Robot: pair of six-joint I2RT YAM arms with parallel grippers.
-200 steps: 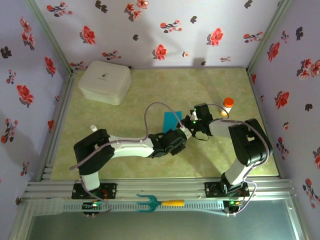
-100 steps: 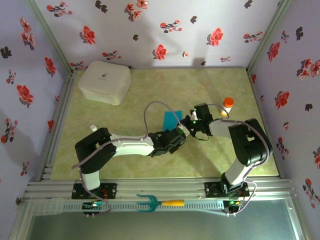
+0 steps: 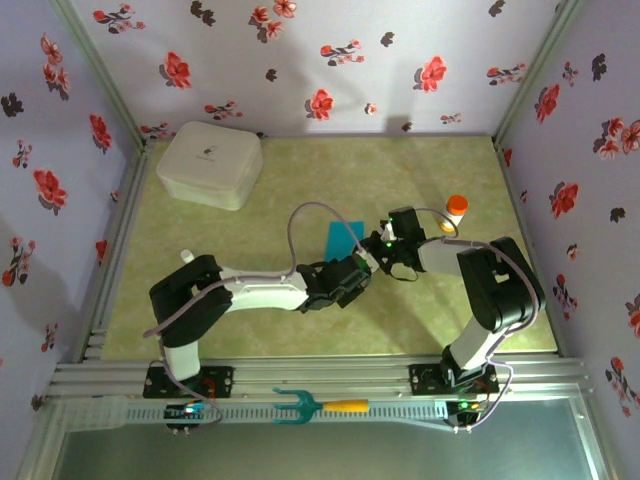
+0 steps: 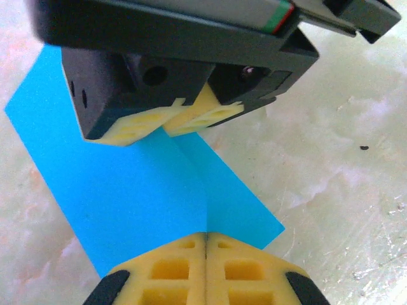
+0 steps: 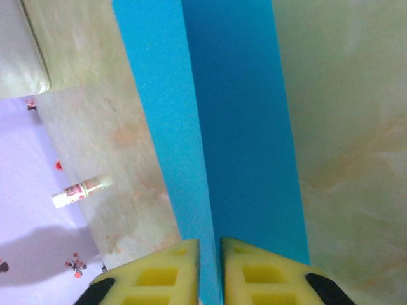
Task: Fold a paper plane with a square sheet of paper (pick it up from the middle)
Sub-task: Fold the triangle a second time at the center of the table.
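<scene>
Flimsy square sheet of paper (image 4: pixel 127 190): your left gripper (image 4: pixel 205 238) pinches its ridge at six o'clock, right gripper (image 5: pixel 210 244) is opening at twelve; grip only there.

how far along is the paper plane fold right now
Early stage. Done: the square sheet of paper shows one lengthwise centre crease, with its two halves angled. In hand: the left gripper pinches that crease, jaws closed on it; the right gripper is opening at the opposite end. Left: nose corners and wing folds. The visible corners are unfolded, and there is no pointed dart shape yet.
</scene>
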